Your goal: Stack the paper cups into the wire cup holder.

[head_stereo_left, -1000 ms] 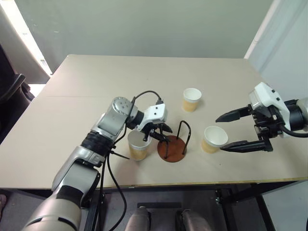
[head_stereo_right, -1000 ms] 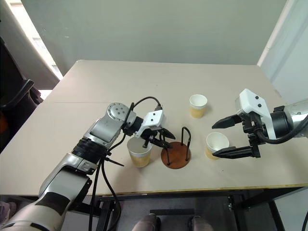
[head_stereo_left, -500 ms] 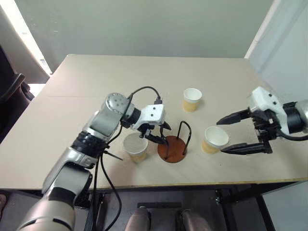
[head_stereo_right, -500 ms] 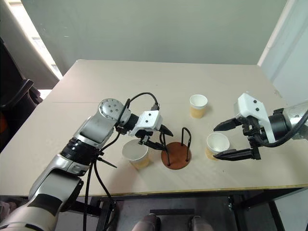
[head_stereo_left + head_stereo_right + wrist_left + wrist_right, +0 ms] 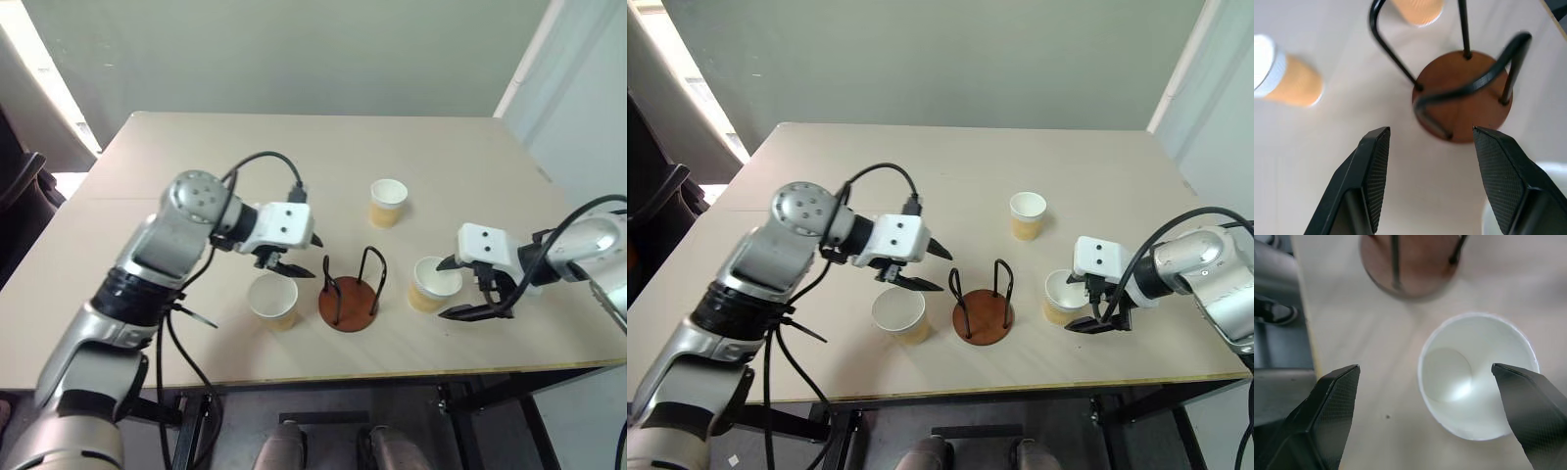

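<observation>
Lifted away from the wire cup holder, the left gripper (image 5: 297, 256) hangs empty, jaws apart. Its wrist view shows the holder (image 5: 1463, 96) between three upright cups on the table (image 5: 147, 176). Right gripper (image 5: 1085, 302), spread wide, straddles the right cup (image 5: 1476, 374) without touching.

Tan, white-rimmed paper cups (image 5: 274, 300); reddish-brown, black-wired wire cup holder (image 5: 350, 303); beige table (image 5: 294, 166)

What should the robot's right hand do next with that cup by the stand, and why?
Probably lower a little more and close. The right tool stands wide open around the paper cup, which stands upright on the table beside the empty wire cup holder; the fingers aren't gripping it yet.
</observation>
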Available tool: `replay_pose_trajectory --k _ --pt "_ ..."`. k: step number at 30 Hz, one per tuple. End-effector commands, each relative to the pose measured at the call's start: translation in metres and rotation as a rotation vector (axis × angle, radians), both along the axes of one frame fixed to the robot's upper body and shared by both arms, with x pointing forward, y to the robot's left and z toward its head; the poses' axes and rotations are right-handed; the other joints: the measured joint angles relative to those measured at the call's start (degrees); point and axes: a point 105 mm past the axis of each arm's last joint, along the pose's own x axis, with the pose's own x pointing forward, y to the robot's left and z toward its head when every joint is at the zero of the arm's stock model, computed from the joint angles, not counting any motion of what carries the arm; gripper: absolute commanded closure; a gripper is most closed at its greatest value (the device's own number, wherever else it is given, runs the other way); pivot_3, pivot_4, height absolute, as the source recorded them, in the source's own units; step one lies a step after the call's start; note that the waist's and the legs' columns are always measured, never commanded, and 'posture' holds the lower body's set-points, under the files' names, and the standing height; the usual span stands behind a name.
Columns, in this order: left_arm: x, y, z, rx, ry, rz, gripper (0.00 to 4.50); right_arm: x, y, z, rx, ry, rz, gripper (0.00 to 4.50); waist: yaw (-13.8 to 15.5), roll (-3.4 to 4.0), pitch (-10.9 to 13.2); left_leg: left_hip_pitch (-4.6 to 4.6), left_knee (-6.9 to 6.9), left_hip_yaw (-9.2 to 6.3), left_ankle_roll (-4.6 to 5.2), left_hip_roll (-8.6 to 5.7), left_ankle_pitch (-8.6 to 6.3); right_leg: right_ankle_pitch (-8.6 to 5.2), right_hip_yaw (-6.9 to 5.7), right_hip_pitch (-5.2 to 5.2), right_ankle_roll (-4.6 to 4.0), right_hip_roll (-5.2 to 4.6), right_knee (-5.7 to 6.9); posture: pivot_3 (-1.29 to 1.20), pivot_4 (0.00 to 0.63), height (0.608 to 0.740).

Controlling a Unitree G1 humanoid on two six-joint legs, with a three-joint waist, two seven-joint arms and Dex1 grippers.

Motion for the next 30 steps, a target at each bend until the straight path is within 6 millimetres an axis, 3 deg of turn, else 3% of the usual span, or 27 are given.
replay_pose_trajectory --k 1,4,6,8,13,19,24,30 --pt "-0.008 0.015 0.024 -0.044 -0.054 0.032 1.65 0.005 0.001 0.007 -0.019 -0.054 0.014 0.00 -0.03 0.00 0.00 0.00 -0.01 0.00 0.00 0.00 0.00 0.00 0.00 -0.01 -0.01 0.00 0.00 0.00 0.150 0.740" --pt "-0.019 0.032 0.057 -0.148 -0.076 0.068 1.65 0.007 0.002 0.003 -0.021 -0.052 0.015 0.00 -0.13 -0.01 0.01 -0.01 -0.02 0.00 -0.03 0.00 -0.03 -0.01 -0.01 -0.04 -0.05 -0.02 0.00 0.00 0.150 0.740" --pt "-0.025 0.027 0.075 -0.243 -0.078 0.051 1.65 0.009 0.002 0.002 -0.023 -0.052 0.016 0.00 -0.08 0.00 0.00 -0.01 -0.02 0.00 -0.05 0.01 -0.07 -0.01 -0.01 -0.06 -0.11 -0.02 0.00 0.00 0.150 0.740" --pt "-0.033 0.015 0.081 -0.296 -0.050 0.000 1.65 0.011 0.003 0.001 -0.025 -0.053 0.016 0.00 0.07 0.00 0.00 -0.02 -0.02 0.00 -0.05 0.01 -0.08 -0.03 -0.03 -0.04 -0.14 -0.06 0.03 0.00 0.150 0.740" --pt "-0.050 -0.006 0.063 -0.286 0.031 -0.067 1.65 0.014 0.002 0.000 -0.036 -0.058 0.017 0.00 -0.25 0.02 0.01 0.03 0.00 0.02 -0.03 -0.01 -0.11 0.04 -0.04 -0.02 -0.21 -0.17 0.04 0.00 0.150 0.740" --pt "-0.053 -0.017 0.053 -0.297 0.057 -0.044 1.65 0.018 0.003 -0.002 -0.043 -0.061 0.023 0.00 -0.59 0.02 0.01 0.13 -0.04 0.02 -0.04 0.06 -0.12 0.04 -0.06 -0.07 -0.31 -0.12 0.22 0.00 0.150 0.740" --pt "-0.053 -0.018 0.054 -0.301 0.057 -0.036 1.60 0.022 0.006 -0.003 -0.040 -0.073 0.034 1.22 -0.57 0.02 0.01 0.14 -0.04 0.02 -0.04 0.06 -0.12 0.07 -0.07 -0.06 -0.34 -0.13 0.22 0.00 0.150 0.740" --pt "-0.054 -0.016 0.053 -0.296 0.064 -0.022 1.60 0.022 0.017 -0.003 -0.022 -0.078 0.072 3.47 -0.57 0.02 0.01 0.14 -0.07 0.02 -0.04 0.06 -0.12 0.06 -0.06 -0.07 -0.36 -0.12 0.20 0.00 0.150 0.740"
